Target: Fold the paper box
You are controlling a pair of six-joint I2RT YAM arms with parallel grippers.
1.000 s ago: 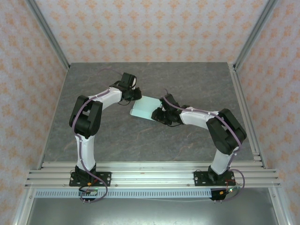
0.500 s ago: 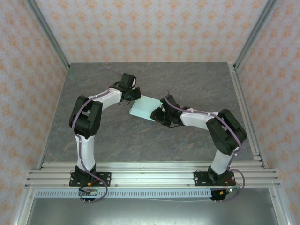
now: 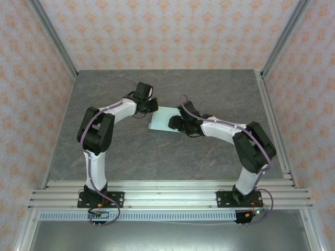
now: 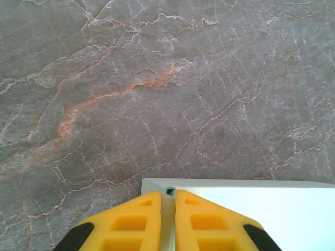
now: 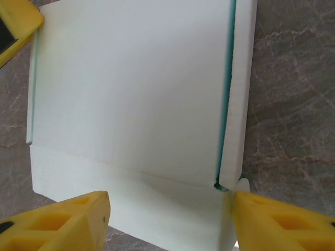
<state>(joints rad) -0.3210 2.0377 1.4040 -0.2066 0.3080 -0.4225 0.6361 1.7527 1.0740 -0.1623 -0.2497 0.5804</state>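
Paper box (image 5: 131, 94) edge in clenched left fingers (image 4: 131, 225), body between spread right fingers (image 5: 57, 219).

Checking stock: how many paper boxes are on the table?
1. The paper box lies on the table between the left claw and the right claw; none seems hidden.

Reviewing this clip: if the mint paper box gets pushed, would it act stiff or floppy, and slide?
Probably floppy: the paper box is thin card with a loose side flap. Likely light, so it could slide on the smooth table, though the left gripper, shut on its edge, should anchor it.
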